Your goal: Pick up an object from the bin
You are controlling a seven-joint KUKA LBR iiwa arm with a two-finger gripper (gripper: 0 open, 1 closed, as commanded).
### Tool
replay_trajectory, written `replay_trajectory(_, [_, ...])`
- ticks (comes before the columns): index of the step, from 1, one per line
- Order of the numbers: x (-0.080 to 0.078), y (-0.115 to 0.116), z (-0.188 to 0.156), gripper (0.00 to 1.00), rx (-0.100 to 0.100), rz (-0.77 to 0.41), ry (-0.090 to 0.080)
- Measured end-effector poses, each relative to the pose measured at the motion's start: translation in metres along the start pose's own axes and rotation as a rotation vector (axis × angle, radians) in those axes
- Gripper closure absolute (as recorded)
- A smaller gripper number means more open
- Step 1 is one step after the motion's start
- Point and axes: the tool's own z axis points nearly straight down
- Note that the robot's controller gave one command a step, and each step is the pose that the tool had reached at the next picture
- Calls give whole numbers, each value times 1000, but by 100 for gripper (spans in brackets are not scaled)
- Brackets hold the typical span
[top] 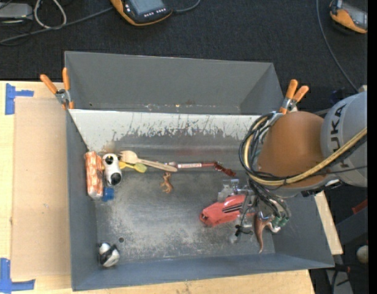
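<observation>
My gripper [250, 225] hangs low in the bin's front right corner, under the arm's orange cover. A red plastic thing [220, 213], long and lumpy like a toy car, lies on the bin floor just left of it, its right end against the gripper. A small grey and white piece [230, 193] lies right behind the red thing. Cables and the cover hide the gripper's upper part.
Along the back left lie an orange patterned roll [92, 173], a white and black round toy [112, 169], a blue cap [108, 193], a yellow piece [133, 163], a wooden spoon [156, 163] and a reddish stick [197, 165]. A small brown scrap [167, 184] lies mid-floor; a black and white ball [108, 255] sits front left.
</observation>
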Motion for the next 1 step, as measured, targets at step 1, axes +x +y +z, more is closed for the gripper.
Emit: replay_trajectory(1, [-14, -15, 24, 0, -2, 133, -1])
